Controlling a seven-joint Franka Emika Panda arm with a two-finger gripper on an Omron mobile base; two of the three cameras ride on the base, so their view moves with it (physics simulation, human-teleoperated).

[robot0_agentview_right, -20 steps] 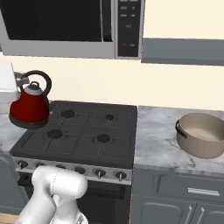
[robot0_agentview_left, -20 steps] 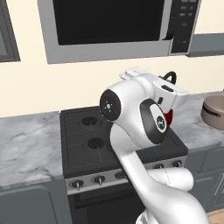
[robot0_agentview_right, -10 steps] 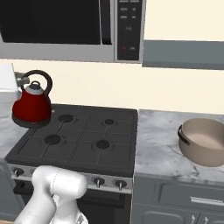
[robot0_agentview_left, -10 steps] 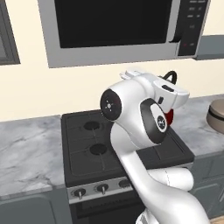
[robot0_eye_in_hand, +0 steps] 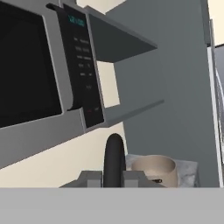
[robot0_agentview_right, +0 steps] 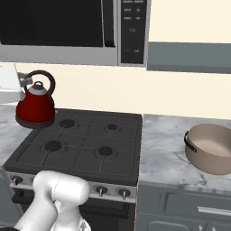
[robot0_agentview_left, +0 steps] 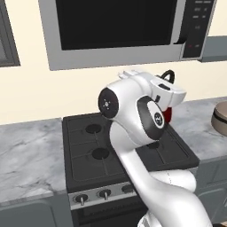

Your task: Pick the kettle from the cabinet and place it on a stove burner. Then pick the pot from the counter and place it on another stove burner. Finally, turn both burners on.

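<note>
My gripper (robot0_agentview_right: 21, 82) is shut on the black loop handle of the red kettle (robot0_agentview_right: 35, 103). The kettle hangs upright in the air over the black cooktop (robot0_agentview_right: 81, 146). In the left base view my own arm hides most of the kettle (robot0_agentview_left: 168, 114). The hand view has the handle (robot0_eye_in_hand: 114, 158) gripped in my gripper (robot0_eye_in_hand: 113, 177). The beige pot (robot0_agentview_right: 212, 146) stands on the marble counter (robot0_agentview_right: 167, 158) right of the stove. The dark grey cabinet (robot0_agentview_right: 189, 56) slab runs along the wall above it.
A silver-framed microwave (robot0_agentview_right: 67, 27) hangs over the stove. Silver knobs (robot0_agentview_right: 101, 191) line the stove front. The pot (robot0_agentview_left: 220, 117) sits at the right edge of the left base view. Marble counter (robot0_agentview_left: 26, 155) lies left of the cooktop (robot0_agentview_left: 88, 146).
The whole picture has shifted a little in both base views, so the base has moved. The kettle stays in the shut gripper, in the same place relative to the arm.
</note>
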